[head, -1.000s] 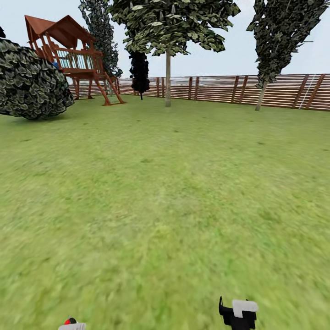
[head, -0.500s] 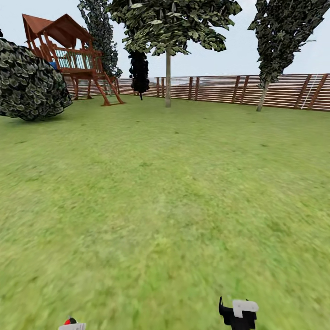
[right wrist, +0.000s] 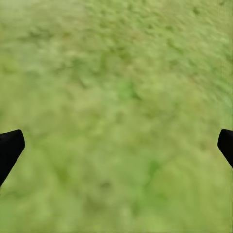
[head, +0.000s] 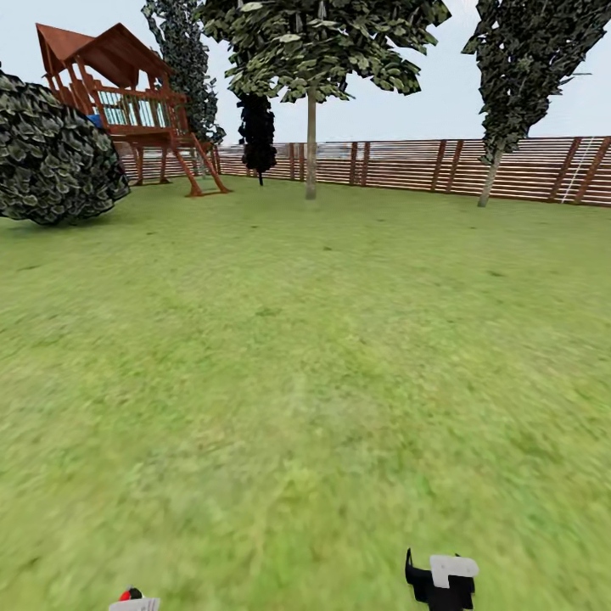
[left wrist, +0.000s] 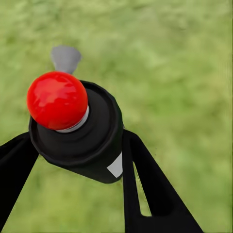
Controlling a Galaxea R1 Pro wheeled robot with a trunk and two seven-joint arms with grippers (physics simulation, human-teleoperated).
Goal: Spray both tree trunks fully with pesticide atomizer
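Left wrist view shows my left gripper clamped around the pesticide atomizer, red knob up between the fingers, while my right gripper hangs spread wide and empty over the grass, the tree trunk far ahead.

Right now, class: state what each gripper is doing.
Left gripper: closed on the dark cylindrical pesticide atomizer with its red knob.
Right gripper: open, empty, above green grass.

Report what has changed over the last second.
The head camera has moved: the bush and playhouse slid slightly left in view, the distant trees barely. The left gripper still holds the pesticide atomizer; the right gripper stays open over grass.
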